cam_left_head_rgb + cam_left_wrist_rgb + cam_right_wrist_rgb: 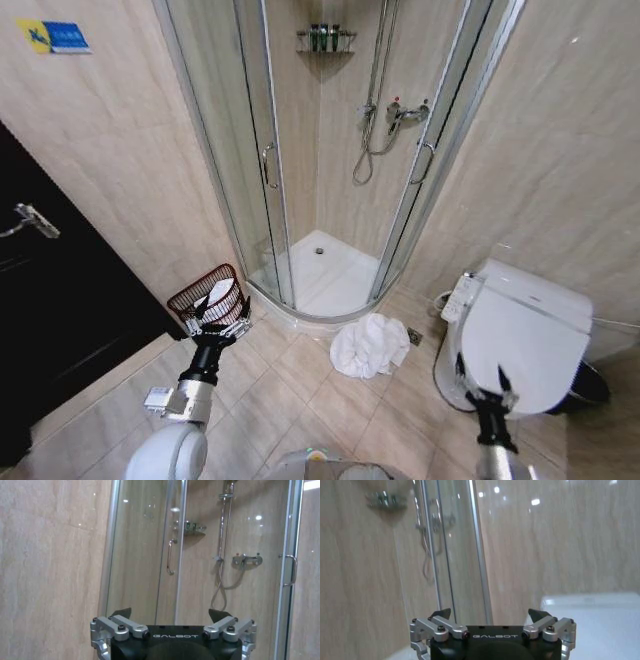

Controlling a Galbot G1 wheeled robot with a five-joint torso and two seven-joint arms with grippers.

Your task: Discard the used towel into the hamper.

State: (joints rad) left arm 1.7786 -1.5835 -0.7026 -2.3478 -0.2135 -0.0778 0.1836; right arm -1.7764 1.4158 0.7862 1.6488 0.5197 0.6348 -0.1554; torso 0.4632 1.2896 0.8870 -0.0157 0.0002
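The used towel [369, 346] lies crumpled in a white heap on the tiled floor [290, 400], just outside the curved glass shower enclosure [330, 150] and beside the toilet [520, 335]. It looks soft, light and floppy, the sort of thing that sags and trails once lifted, so a pinch on a raised fold near the top of the heap seems the best hold, gathering enough cloth that it does not slip free. The hamper [210, 296], dark red-brown and slatted, stands against the wall left of the shower, something white already inside. Left end effector [218, 325] is held level, well above and short of the hamper, fingers spread wide, holding nothing. Right end effector [487, 385] is moving, held level above the height of the toilet lid, spread too and empty, well above the towel and off to its right.
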